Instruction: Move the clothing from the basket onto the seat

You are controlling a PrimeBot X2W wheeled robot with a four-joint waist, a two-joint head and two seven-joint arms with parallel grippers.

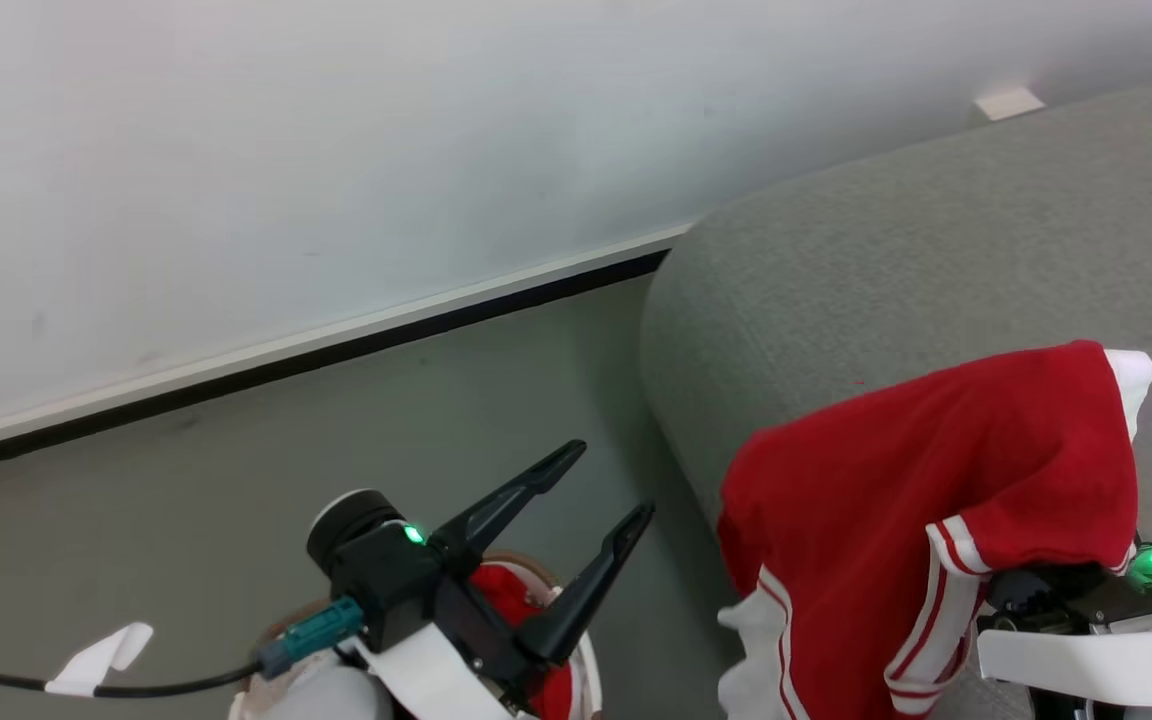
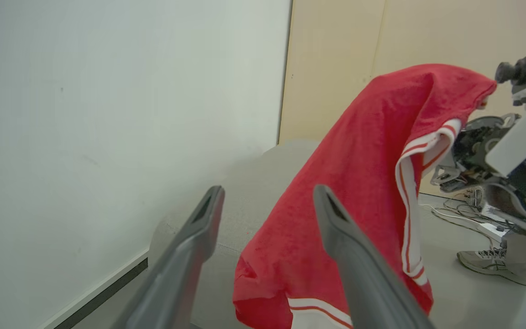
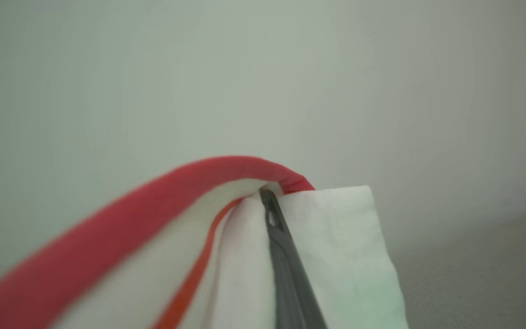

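A: What is the right gripper doing?

B: Its fingers are pressed together on a white-trimmed fold of the clothing. The garment drapes over the gripper, above the front edge of the seat. The left gripper stands spread and empty over the basket, where more of the clothing lies.

A: How should the drop go?

B: The right arm should probably reach further over the cushion before letting go. The hem hangs past the seat's edge toward the floor, so an early release could let it slide off.

A: And around it?

B: Grey upholstery and a pale wall with a dark skirting strip. The left wrist view shows cables and a person's shoe on the floor beyond.
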